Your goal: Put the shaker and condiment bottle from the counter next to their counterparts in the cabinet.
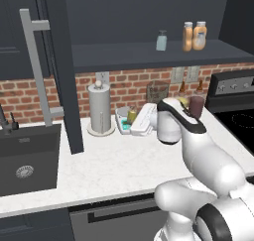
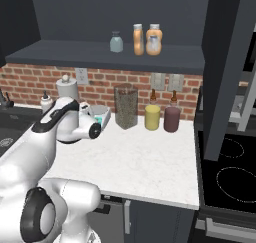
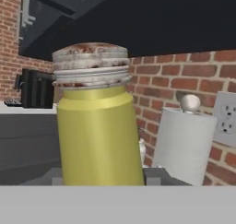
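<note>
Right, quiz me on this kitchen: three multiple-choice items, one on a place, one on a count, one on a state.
1. Where does the pale blue-grey shaker stand?
A. On the counter beside the sink
B. On the cabinet shelf
C. On the stove

2. How many orange bottles stand on that shelf?
A. None
B. One
C. Two

3. How is the cabinet door with the grey bar handle?
A. Open
B. Shut
C. Taken off and lying on the counter

Answers:
1. B: both base views show it on the shelf, left of the bottles.
2. C: two stand side by side.
3. A: the door stands edge-on, swung out from the cabinet, leaving the shelf exposed.
</note>
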Controlling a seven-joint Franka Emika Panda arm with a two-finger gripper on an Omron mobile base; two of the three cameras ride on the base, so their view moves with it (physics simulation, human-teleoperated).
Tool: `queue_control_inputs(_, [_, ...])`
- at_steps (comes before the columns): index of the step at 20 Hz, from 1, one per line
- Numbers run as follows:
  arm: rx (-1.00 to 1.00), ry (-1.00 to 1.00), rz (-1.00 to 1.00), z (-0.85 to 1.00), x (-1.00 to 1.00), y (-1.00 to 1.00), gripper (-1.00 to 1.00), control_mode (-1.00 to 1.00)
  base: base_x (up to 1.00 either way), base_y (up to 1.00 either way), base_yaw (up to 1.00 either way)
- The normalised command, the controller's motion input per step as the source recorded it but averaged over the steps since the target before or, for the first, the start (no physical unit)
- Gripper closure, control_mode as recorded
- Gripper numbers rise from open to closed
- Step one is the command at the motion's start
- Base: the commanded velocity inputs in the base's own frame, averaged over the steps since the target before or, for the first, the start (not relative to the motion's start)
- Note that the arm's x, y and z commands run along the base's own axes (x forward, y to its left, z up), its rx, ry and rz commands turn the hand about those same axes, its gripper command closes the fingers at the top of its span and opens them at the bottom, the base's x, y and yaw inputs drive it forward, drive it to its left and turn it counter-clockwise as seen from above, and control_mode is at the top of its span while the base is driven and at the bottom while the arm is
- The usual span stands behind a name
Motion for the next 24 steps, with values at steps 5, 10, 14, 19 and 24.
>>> queue_control_inputs(5, [0.0, 0.0, -0.25, 0.27, -0.02, 0.0, 1.0, -1.0, 0.0, 0.0, 0.0])
queue_control_inputs(10, [0.0, 0.0, -0.23, 0.17, -0.2, 0.0, 1.0, -1.0, 0.0, 0.0, 0.0])
queue_control_inputs(14, [0.0, 0.0, -0.21, 0.18, -0.19, -0.01, 1.0, -1.0, 0.0, 0.0, 0.0])
queue_control_inputs(19, [0.0, 0.0, -0.21, 0.2, -0.17, -0.1, 1.0, -1.0, 0.0, 0.0, 0.0])
queue_control_inputs(24, [0.01, 0.0, -0.19, 0.3, -0.25, -0.14, 1.0, -1.0, 0.0, 0.0, 0.0])
